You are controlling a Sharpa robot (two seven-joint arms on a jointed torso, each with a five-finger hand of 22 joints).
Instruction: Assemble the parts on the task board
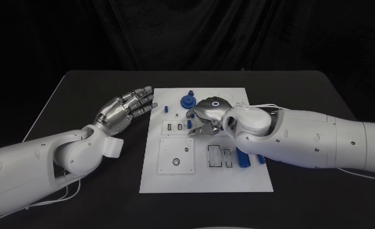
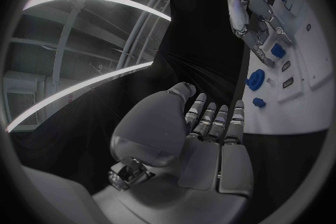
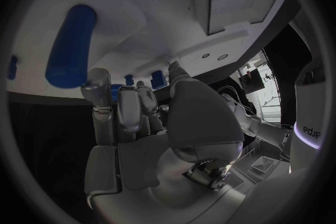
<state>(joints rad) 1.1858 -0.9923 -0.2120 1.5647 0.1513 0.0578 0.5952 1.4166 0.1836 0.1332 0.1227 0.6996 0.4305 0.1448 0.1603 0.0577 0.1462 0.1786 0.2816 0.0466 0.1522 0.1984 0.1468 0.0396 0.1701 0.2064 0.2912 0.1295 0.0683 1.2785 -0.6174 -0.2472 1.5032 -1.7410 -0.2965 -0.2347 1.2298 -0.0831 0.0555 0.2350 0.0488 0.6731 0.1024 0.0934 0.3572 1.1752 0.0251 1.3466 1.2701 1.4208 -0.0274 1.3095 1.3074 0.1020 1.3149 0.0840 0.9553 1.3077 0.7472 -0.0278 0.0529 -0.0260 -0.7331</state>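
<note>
the task board (image 1: 205, 183) lies flat in the middle of the black table (image 1: 70, 93), a white plate with small recesses and slots across it. the left hand (image 1: 123, 109) hangs beside the board's left edge, over bare table, fingers straight and spread, holding nothing; from its own wrist the fingers (image 2: 210, 117) point toward the board's edge without touching it. the right hand (image 1: 205, 115) is down over the upper middle of the board, fingers curled in toward the surface; whether it pinches a part i cannot tell, as the hand covers its own fingertips. a blue round part (image 1: 187, 100) stands just beyond it near the board's far edge, and a small blue peg (image 1: 166, 109) sits to its left. a long blue cylinder (image 1: 242, 158) lies on the board's right side, beside the right forearm, and another blue part looms large in the right wrist view.
</note>
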